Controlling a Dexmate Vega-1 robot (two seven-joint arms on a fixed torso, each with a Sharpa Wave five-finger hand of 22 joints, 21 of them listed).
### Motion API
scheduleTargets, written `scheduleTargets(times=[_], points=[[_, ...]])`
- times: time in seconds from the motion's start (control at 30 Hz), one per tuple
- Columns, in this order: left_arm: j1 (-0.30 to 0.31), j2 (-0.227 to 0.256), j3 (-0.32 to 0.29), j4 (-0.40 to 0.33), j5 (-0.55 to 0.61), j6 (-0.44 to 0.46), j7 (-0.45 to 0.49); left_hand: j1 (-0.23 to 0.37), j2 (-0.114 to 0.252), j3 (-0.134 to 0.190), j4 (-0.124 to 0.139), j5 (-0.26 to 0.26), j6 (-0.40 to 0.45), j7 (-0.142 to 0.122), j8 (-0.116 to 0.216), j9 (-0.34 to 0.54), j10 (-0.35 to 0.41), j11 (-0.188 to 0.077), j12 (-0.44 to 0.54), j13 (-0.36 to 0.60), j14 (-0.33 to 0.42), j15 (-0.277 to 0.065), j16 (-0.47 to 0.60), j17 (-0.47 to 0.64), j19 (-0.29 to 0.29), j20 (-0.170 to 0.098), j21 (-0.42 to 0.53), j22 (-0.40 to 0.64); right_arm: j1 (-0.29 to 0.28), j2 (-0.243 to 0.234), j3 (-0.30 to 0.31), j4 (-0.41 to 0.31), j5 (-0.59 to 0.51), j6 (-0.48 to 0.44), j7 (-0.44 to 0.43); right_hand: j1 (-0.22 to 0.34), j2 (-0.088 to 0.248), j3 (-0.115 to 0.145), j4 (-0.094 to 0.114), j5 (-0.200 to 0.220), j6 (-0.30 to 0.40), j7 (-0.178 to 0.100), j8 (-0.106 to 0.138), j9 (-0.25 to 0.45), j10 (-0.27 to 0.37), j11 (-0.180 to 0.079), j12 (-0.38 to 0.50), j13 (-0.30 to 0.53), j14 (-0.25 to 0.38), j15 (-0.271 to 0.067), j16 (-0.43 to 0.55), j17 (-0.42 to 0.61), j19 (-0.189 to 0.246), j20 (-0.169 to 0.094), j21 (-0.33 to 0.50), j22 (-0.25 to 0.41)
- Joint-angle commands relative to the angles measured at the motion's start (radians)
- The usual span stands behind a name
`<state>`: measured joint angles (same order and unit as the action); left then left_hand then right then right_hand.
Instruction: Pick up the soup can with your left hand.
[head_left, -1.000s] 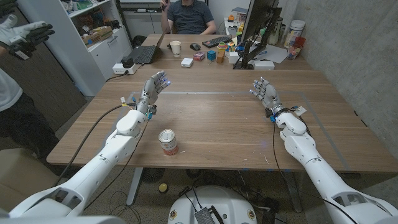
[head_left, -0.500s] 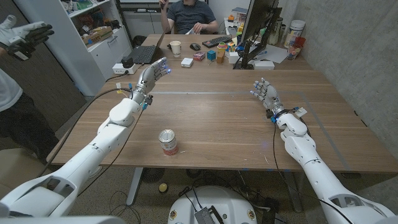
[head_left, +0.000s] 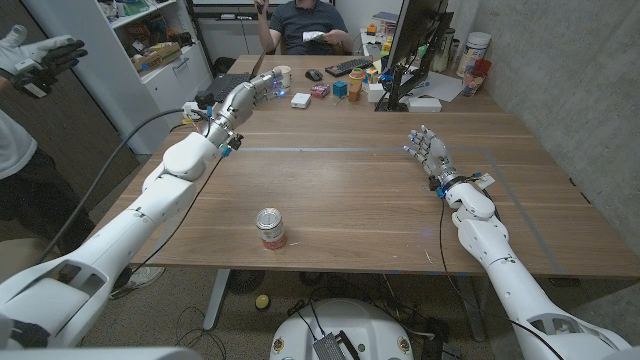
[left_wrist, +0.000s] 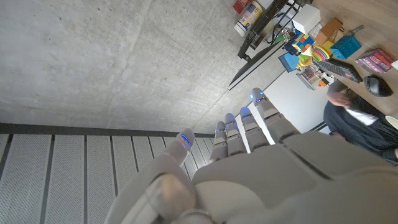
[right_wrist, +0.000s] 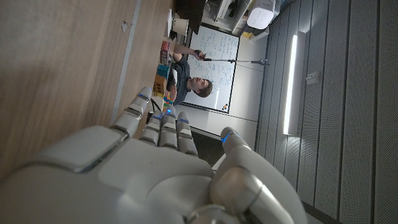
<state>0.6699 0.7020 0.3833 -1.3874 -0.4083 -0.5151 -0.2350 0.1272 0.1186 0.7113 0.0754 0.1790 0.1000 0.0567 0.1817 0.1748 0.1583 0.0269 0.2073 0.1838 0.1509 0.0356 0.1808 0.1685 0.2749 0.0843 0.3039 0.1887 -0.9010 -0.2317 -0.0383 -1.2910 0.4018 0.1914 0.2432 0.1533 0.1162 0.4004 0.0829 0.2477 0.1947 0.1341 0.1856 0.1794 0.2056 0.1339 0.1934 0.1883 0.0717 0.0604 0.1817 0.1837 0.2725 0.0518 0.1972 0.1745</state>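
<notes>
Wooden counter (head_left: 350, 190) carries the can (head_left: 270, 228) upright near its front edge, a little to my left of centre, with bare wood all round it so there is room to come at it from any side. My left hand (head_left: 250, 96) is far out over the back of the counter, well apart from the can, fingers spread and holding nothing. In the left wrist view the fingers (left_wrist: 249, 124) point at concrete and a monitor, which tells me the hand is tipped up and off target; I judge the arm is still rising and reaching out toward the person behind the counter. The can sits closer to the robot's body than the hand, so the reach will call for pulling the elbow in and turning the palm toward the can's side. My right hand (head_left: 427, 150) waits on its own side, fingers up and apart, empty, out of the way. A person (head_left: 305, 25) sits behind the counter among desk clutter.
</notes>
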Motion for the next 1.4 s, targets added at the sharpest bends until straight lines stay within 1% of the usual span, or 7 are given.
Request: scheduleTargets(times=[0.03,0.23,0.4,0.63,0.97,1.27,1.4], points=[[-0.073,0.054,0.013,-0.043,0.058,-0.06,-0.103,0.014,-0.001,0.003,-0.01,0.003,0.001,-0.01,0.002,0.002,-0.006,0.002,-0.002,0.005,-0.001,0.0,-0.002,0.003,-0.003,0.008,0.002,0.001,-0.002,0.01,0.01,0.007,-0.006,0.011,0.008,-0.001,-0.005,0.002,0.0,0.004,0.007,-0.001,0.003,0.001,0.006,-0.002,0.005,0.004,0.006,0.002,0.007,0.003,0.0,0.001,0.003,0.002],[-0.105,0.076,0.02,-0.062,0.066,-0.109,-0.171,0.016,-0.004,0.002,-0.015,0.003,0.0,-0.011,0.002,0.002,-0.011,-0.001,-0.004,0.005,-0.004,0.0,-0.002,0.003,-0.007,0.009,-0.001,0.001,-0.008,0.014,0.007,0.004,-0.007,0.011,0.01,-0.002,-0.006,0.001,0.001,0.003,0.007,0.0,0.003,0.001,0.006,-0.004,0.005,0.004,0.007,0.003,0.008,0.003,0.0,0.001,0.004,0.002],[-0.143,0.094,0.031,-0.072,0.084,-0.188,-0.247,0.018,-0.012,-0.001,-0.021,0.003,0.004,-0.017,0.004,0.002,-0.016,-0.007,-0.005,0.005,-0.009,-0.005,-0.003,0.004,-0.015,0.008,-0.006,0.002,-0.004,0.024,-0.004,0.018,-0.004,0.008,0.024,-0.003,-0.007,0.001,0.001,0.003,0.008,0.0,0.004,0.001,0.007,-0.003,0.005,0.004,0.007,0.003,0.008,0.003,0.0,0.001,0.004,0.002],[-0.165,0.135,0.027,-0.134,0.093,-0.205,-0.304,0.017,-0.021,-0.007,-0.027,0.003,0.002,-0.022,0.003,0.003,-0.021,-0.017,-0.007,0.005,-0.016,-0.014,-0.004,0.004,-0.023,0.01,-0.01,0.002,-0.016,0.025,-0.009,-0.008,-0.017,0.016,0.007,-0.004,-0.007,0.0,0.002,0.003,0.007,0.0,0.003,0.001,0.007,-0.003,0.005,0.004,0.006,0.003,0.008,0.003,0.0,0.001,0.004,0.002],[-0.225,0.181,0.052,-0.19,0.074,-0.233,-0.446,0.016,-0.025,-0.011,-0.03,0.005,-0.009,-0.023,-0.001,0.003,-0.034,-0.024,-0.011,0.006,-0.026,-0.02,-0.005,0.005,-0.024,0.014,-0.013,0.002,0.007,-0.019,-0.025,-0.022,-0.053,-0.038,-0.006,-0.006,-0.008,-0.001,0.002,0.003,0.009,0.0,0.004,0.001,0.008,-0.002,0.005,0.004,0.006,0.003,0.008,0.003,-0.001,0.002,0.004,0.002],[-0.214,0.234,0.031,-0.27,0.046,-0.26,-0.502,0.015,-0.031,-0.016,-0.033,0.006,-0.015,-0.03,-0.002,0.004,-0.041,-0.034,-0.013,0.006,-0.036,-0.026,-0.007,0.006,-0.032,0.017,-0.018,0.002,0.003,-0.027,-0.036,-0.05,-0.063,-0.056,-0.023,-0.008,-0.009,-0.002,0.003,0.003,0.01,0.0,0.004,0.001,0.01,-0.001,0.006,0.004,0.006,0.003,0.008,0.003,-0.001,0.003,0.004,0.002],[-0.205,0.271,0.019,-0.324,0.034,-0.258,-0.528,0.012,-0.038,-0.022,-0.034,0.007,-0.02,-0.032,-0.002,0.004,-0.052,-0.037,-0.015,0.007,-0.043,-0.028,-0.007,0.006,-0.037,0.021,-0.021,0.002,0.0,-0.024,-0.037,-0.054,-0.06,-0.06,-0.029,-0.009,-0.01,-0.002,0.003,0.003,0.01,-0.001,0.004,0.001,0.01,-0.001,0.006,0.004,0.006,0.002,0.008,0.004,-0.001,0.003,0.004,0.002]])
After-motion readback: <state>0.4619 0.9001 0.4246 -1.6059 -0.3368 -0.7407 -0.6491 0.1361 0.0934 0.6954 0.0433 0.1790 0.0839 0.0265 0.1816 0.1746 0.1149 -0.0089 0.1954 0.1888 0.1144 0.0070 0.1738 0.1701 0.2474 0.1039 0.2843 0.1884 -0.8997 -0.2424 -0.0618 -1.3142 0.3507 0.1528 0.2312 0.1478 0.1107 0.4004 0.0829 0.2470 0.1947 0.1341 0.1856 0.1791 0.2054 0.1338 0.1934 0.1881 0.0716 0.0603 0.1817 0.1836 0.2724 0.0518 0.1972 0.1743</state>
